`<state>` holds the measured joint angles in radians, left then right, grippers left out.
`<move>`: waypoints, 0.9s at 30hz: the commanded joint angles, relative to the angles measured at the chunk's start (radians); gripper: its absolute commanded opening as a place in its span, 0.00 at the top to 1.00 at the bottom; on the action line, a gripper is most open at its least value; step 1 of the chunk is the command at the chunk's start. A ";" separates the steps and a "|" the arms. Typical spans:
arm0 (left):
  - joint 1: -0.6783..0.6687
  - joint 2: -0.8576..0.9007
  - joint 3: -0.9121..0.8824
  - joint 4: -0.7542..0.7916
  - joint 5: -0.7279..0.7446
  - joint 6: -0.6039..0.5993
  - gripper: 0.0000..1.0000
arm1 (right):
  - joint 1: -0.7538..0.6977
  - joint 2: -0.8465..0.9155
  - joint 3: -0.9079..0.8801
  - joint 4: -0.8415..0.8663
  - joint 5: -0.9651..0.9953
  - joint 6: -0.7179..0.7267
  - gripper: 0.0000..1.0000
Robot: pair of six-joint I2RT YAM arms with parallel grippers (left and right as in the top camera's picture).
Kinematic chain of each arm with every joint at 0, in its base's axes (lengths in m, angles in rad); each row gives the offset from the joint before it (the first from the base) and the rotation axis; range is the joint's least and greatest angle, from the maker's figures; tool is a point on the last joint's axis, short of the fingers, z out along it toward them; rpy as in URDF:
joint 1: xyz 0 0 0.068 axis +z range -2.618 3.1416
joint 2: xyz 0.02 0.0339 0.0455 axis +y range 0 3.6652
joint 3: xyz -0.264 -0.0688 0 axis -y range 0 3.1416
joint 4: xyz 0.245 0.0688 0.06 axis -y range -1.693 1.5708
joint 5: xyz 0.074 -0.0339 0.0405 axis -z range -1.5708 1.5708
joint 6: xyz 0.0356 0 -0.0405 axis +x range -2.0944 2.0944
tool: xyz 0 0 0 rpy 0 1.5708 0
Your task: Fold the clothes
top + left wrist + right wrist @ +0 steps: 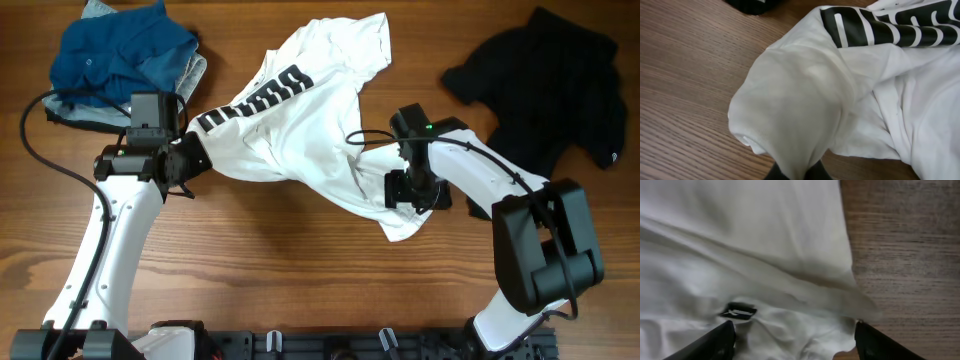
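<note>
overhead: the folding had barely begun. the white tee (300,130) lay crumpled and twisted across the middle of the table (300,270), stretched between the two arms, with no neat fold in it. the blue pile (120,55), with grey showing under it, sat heaped at the far left, and the black tee (560,80) lay rumpled at the far right, well apart from the white one; neither was touched by an arm. by that showing, all the pieces were yet to be folded, and the white tee would need spreading flat first. the left gripper (190,162) sat at the tee's left end, just below the lettering (255,100), with cloth bunched at its tip. the right gripper (410,190) hung over the tee's lower right part.

left wrist: the left jaws were pinched together on a thick fold of the white tee, the cloth ballooning out of the dark fingertips (817,172) at the bottom edge. the fabric draped from there onto the wood, and the black lettering ran across the upper right.

right wrist: the two fingers (715,342) stood wide apart at the bottom corners, one on each side of a rumpled stretch of the white tee. a small black label (738,311) lay on the cloth just beside the finger at the lower left corner. the tee's edge ran down to bare wood on the right. the jaws straddled the cloth but gripped nothing; whether the tips pressed on the fabric could not be told.
</note>
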<state>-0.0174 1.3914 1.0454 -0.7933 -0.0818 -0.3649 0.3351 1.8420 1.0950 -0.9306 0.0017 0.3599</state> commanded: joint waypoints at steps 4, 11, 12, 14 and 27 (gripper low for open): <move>0.003 0.008 0.009 0.000 -0.013 -0.009 0.96 | -0.003 0.008 -0.088 0.086 0.017 0.064 0.35; 0.003 0.008 0.009 -0.001 -0.013 -0.009 0.96 | -0.014 -0.010 -0.072 0.072 0.016 0.140 0.96; 0.003 0.008 0.009 -0.001 -0.013 -0.009 0.96 | -0.022 -0.026 -0.056 0.052 0.016 0.140 0.96; 0.003 0.008 0.009 -0.001 -0.013 -0.009 0.96 | -0.042 -0.077 -0.011 0.011 0.012 0.103 0.96; 0.004 0.008 0.009 -0.005 -0.018 -0.009 0.96 | -0.220 -0.219 0.530 -0.147 -0.063 -0.089 0.96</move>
<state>-0.0174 1.3933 1.0454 -0.7940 -0.0814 -0.3649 0.1390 1.6318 1.5723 -1.0771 -0.0521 0.3038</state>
